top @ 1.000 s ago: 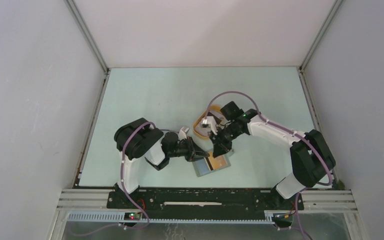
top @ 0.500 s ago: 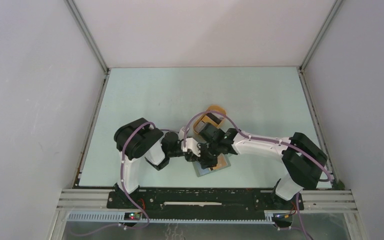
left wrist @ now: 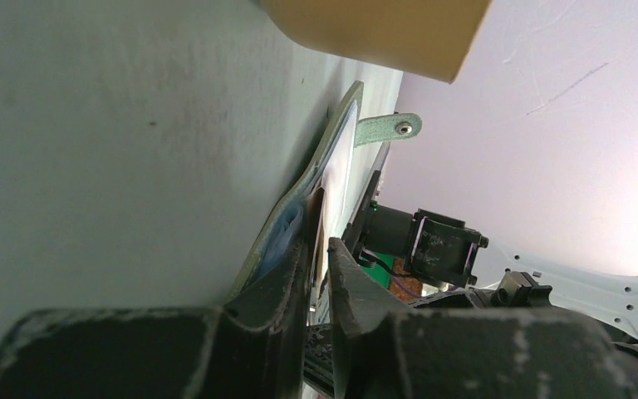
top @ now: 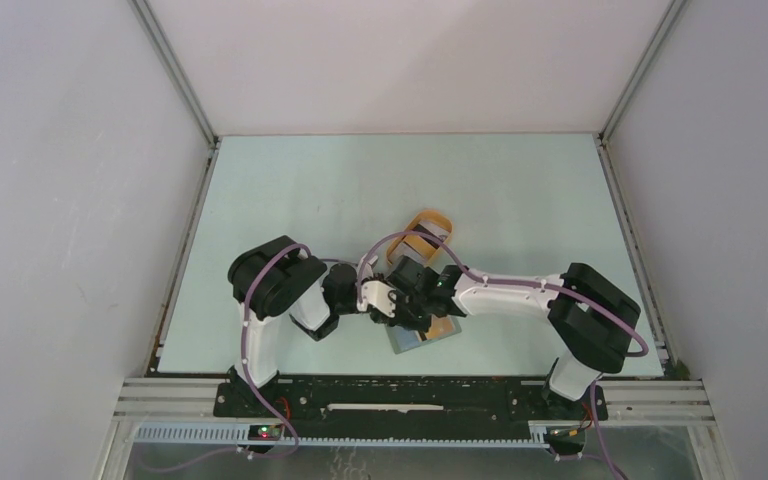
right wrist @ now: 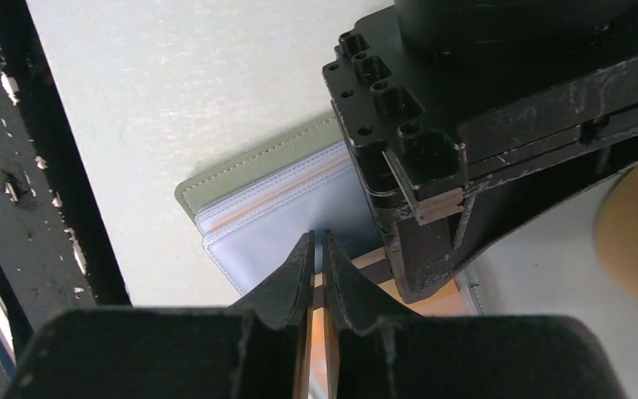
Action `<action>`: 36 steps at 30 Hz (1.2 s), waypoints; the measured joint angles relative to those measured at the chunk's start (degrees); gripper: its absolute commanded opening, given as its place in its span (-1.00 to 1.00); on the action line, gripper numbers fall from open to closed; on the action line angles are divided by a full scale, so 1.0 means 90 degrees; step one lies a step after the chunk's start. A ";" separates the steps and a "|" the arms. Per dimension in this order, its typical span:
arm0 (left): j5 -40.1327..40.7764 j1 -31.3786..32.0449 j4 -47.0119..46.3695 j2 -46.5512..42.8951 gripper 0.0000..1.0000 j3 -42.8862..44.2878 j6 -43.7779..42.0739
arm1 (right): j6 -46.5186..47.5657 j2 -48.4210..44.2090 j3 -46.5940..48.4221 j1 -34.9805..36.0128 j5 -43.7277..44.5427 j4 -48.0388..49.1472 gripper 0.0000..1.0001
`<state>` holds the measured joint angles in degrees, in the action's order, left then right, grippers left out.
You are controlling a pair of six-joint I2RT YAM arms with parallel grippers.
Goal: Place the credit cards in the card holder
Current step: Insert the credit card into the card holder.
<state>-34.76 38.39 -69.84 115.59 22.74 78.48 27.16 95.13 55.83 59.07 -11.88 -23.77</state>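
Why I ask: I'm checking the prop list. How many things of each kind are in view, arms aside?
Wallet: 1
Orange tray: 1
Cards: at least 3, a tan card in the wallet and more in the orange tray; others may be hidden
Total: at least 5

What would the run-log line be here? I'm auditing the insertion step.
left gripper: shut on card holder edge | right gripper: nearly shut, tips over tan card on holder; grasp unclear
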 measured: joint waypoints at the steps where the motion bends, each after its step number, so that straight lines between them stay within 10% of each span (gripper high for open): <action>1: 0.0000 0.0000 0.0000 0.0000 -0.60 0.0000 0.0000 | 0.0002 0.0000 0.0000 0.0012 0.0053 0.0000 -0.71; 36: -0.0102 0.0019 0.0168 0.0000 -0.34 0.0153 0.0136 | 0.0165 -0.0415 -0.0469 -0.0568 0.0777 -0.0095 -0.68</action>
<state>-35.68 38.57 -68.34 115.59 24.12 79.70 28.64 91.39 51.62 53.95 -4.89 -24.62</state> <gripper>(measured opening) 0.308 0.147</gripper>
